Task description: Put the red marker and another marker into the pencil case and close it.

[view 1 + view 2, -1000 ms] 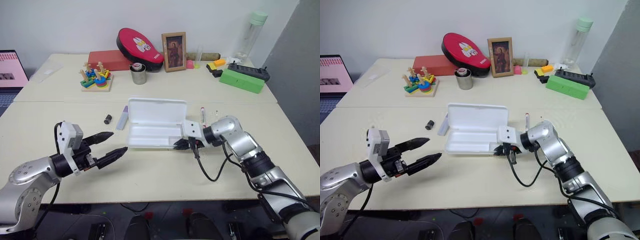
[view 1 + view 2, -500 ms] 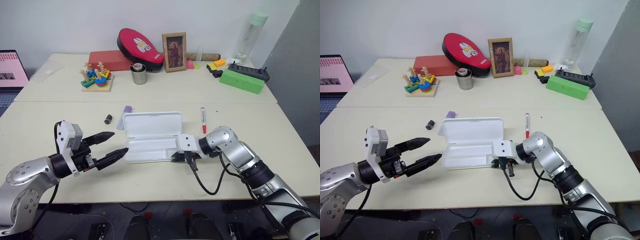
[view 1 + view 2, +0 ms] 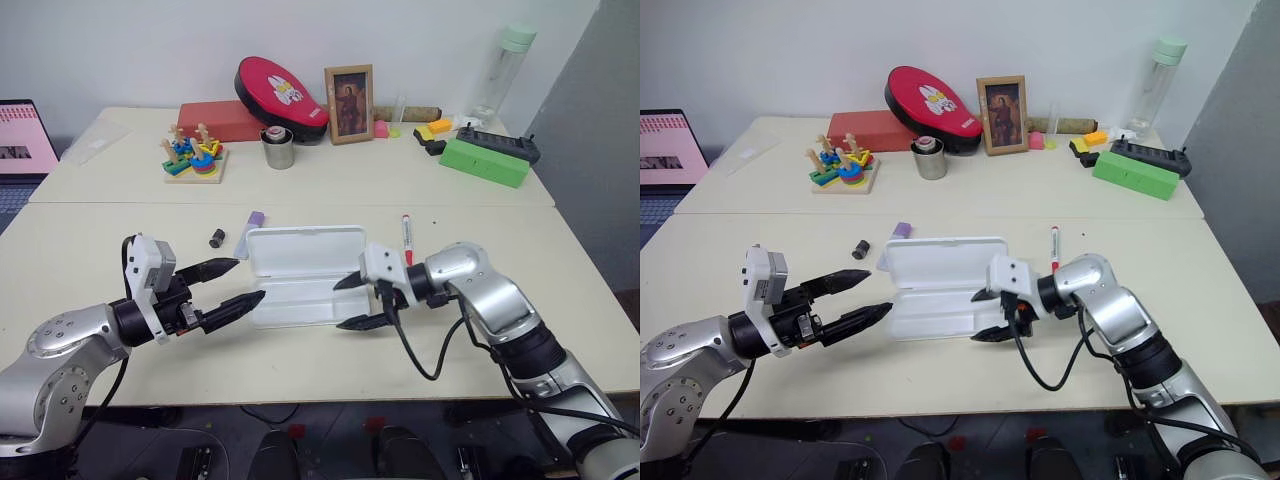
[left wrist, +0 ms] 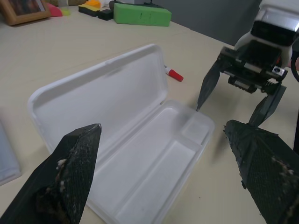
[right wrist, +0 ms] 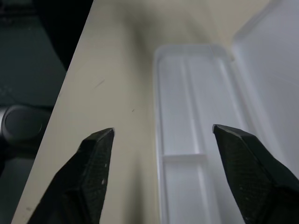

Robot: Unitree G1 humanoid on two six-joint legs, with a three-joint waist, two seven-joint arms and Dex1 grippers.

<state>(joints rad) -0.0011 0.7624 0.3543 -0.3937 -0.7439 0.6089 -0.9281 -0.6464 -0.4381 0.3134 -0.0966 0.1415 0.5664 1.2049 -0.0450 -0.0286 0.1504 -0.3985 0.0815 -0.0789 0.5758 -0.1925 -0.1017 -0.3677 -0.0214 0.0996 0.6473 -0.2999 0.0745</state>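
We see the pencil case (image 3: 298, 275) lying open at table centre, lid tipped up on its far side, tray w/ moulded compartments showing nothing inside in the wrist views. The red marker (image 3: 406, 238) lies on the table at approx 2 o'clock from the case, just beside its right end, not touching, red cap toward us. The lavender marker (image 3: 249, 232) w/ purple cap lies at approx 10 o'clock from the case, close to the lid's left corner; a small dark cylinder (image 3: 215, 238) sits just left of it.

Our right gripper (image 3: 352, 301) is at the case's right end, approx 3 o'clock, pointing left; fingers spread apart, grasping nothing, one tip above the tray rim, the other near the table at the tray's front corner. Our left gripper (image 3: 240, 282) is at the case's left end, approx 9 o'clock, pointing right; fingers released wide, empty, the nearer tip just beside the tray's left edge.

Far side of table, approx 12 o'clock: metal cup (image 3: 277, 147), framed picture (image 3: 348, 103), red pad (image 3: 280, 99), wooden stacking toy (image 3: 193, 154). Green box (image 3: 484, 161) at approx 2 o'clock, well apart from the case.
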